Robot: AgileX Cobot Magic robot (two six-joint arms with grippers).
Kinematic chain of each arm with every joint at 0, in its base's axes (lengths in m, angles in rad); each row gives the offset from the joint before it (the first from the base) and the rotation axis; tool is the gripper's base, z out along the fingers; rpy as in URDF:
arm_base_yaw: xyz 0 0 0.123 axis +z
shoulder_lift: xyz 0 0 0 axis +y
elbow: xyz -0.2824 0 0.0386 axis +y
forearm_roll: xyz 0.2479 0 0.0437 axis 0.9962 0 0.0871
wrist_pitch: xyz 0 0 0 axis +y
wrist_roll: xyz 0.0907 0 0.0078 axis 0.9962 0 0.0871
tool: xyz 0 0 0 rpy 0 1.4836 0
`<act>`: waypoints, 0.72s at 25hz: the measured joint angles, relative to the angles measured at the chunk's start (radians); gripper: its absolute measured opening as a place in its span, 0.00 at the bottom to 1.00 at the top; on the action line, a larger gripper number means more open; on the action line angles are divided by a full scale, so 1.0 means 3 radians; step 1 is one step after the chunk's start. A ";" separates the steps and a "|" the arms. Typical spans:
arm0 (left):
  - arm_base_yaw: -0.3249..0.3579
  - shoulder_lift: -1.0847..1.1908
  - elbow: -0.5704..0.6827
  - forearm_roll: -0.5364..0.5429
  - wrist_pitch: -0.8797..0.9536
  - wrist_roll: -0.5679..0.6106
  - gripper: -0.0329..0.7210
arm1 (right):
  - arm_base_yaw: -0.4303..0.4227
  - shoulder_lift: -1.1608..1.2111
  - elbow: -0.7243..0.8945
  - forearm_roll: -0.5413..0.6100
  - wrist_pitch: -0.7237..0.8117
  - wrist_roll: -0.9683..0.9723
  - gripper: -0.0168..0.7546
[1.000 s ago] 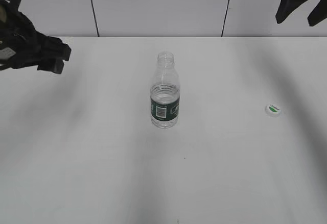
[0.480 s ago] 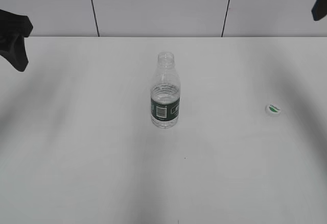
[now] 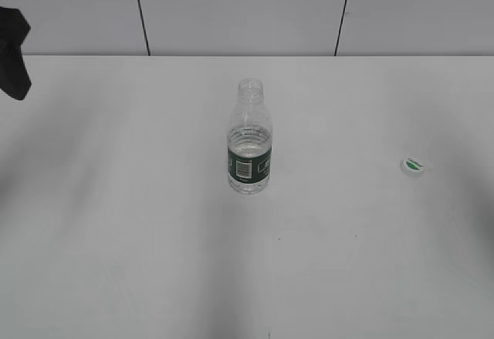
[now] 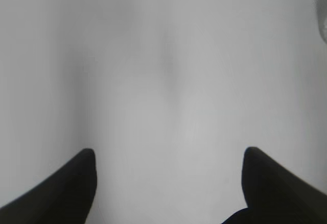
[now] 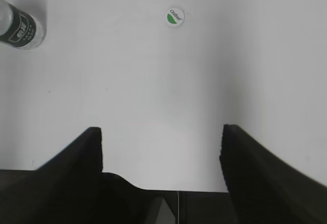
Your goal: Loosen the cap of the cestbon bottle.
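Observation:
The cestbon bottle (image 3: 249, 142) stands upright at the table's middle, clear with a dark green label, its neck bare and uncapped. Its base shows at the top left of the right wrist view (image 5: 19, 29). The white cap (image 3: 413, 166) with a green mark lies flat on the table far to the right, also visible in the right wrist view (image 5: 174, 17). My left gripper (image 4: 168, 155) is open over bare table, nothing between its fingers. My right gripper (image 5: 161, 129) is open too, well short of the cap. In the exterior view only a dark part of the left arm (image 3: 14, 45) shows at the left edge.
The white table (image 3: 154, 223) meets a grey panelled wall (image 3: 231, 7) at the back. A blurred pale edge of the bottle shows at the top right of the left wrist view (image 4: 322, 15).
Both arms have drawn back outward: the left one slid toward the left edge, the right one left the exterior view. Bottle and cap have not moved.

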 joint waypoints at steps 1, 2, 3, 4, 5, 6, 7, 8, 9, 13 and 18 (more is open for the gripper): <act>0.0000 -0.0078 0.0037 0.0027 0.0000 0.0002 0.73 | 0.0000 -0.0188 0.0083 0.0000 0.0000 0.0008 0.74; 0.0000 -0.0162 0.0098 0.0056 0.0000 0.0002 0.73 | 0.0000 -0.0390 0.0166 0.0000 0.0000 0.0009 0.74; 0.0000 -0.0235 0.0146 0.0071 0.0000 0.0002 0.73 | 0.0000 -0.0594 0.0237 0.0000 0.0000 0.0009 0.74; 0.0000 -0.0333 0.0214 0.0093 0.0000 0.0002 0.73 | 0.0000 -0.0818 0.0318 0.0003 0.0003 0.0015 0.74; 0.0000 -0.0423 0.0276 0.0097 0.0000 0.0002 0.73 | 0.0000 -0.1013 0.0394 0.0010 0.0007 0.0023 0.74; 0.0004 -0.0541 0.0356 0.0105 0.0003 0.0002 0.73 | 0.0000 -0.1165 0.0467 0.0013 0.0007 0.0040 0.74; 0.0004 -0.0674 0.0436 0.0105 0.0003 0.0002 0.73 | 0.0000 -0.1346 0.0557 0.0016 0.0010 0.0064 0.74; 0.0004 -0.0819 0.0515 0.0112 0.0003 0.0002 0.73 | 0.0000 -0.1526 0.0640 0.0020 0.0010 0.0107 0.74; 0.0004 -0.0977 0.0595 0.0124 0.0003 0.0002 0.73 | 0.0000 -0.1705 0.0722 0.0023 0.0010 0.0133 0.74; 0.0004 -0.1631 0.0884 0.0144 -0.0161 0.0002 0.73 | 0.0000 -0.2324 0.1020 0.0023 0.0016 0.0188 0.74; 0.0004 -0.2531 0.1269 0.0155 -0.0426 0.0019 0.70 | 0.0000 -0.2929 0.1439 0.0027 0.0020 0.0188 0.74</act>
